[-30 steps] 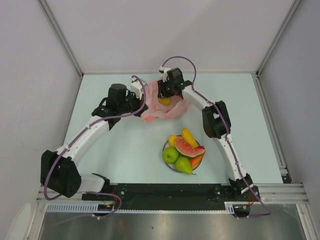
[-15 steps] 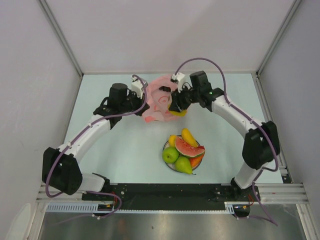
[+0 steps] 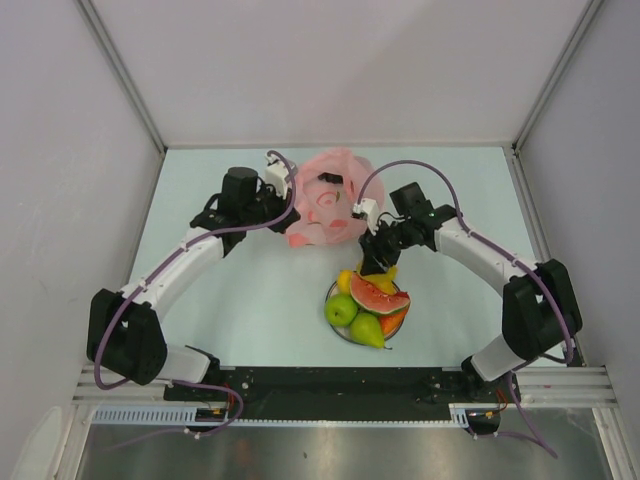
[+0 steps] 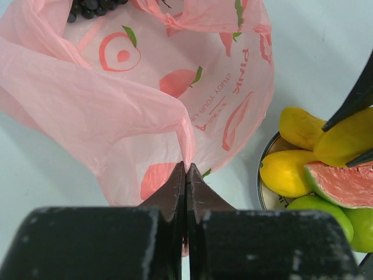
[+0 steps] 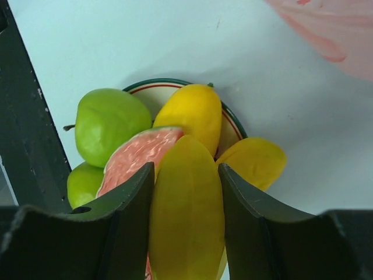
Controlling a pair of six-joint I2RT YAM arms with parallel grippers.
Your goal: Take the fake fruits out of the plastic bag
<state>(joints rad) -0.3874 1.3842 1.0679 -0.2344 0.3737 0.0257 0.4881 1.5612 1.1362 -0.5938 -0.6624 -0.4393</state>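
**Yellow fruit (image 5: 186,210) now over the plate (image 5: 152,99)**

The right gripper (image 5: 186,168) has swung from the plastic bag (image 4: 134,116) to just above the plate, clamped on the yellow fruit. The plate holds apple (image 5: 111,122), pear (image 5: 81,184), watermelon slice (image 5: 137,154) and mangoes (image 5: 192,111). Beyond the plate, the left gripper (image 4: 185,175) pinches the bag's edge; grapes (image 4: 90,7) lie inside.

Table (image 3: 250,290): flat, pale blue-green, matte, plain. Two things sit directly on it. One is the plastic bag (image 3: 325,205), pink, translucent and crumpled, with red-and-green print, at far centre, its lower part resting on the surface. The other is the plate (image 5: 152,98), round and white with green and red rim lines, nearer and slightly right of centre. They are near each other, not touching, bare table between. A black base strip (image 3: 340,385) runs along the near edge.
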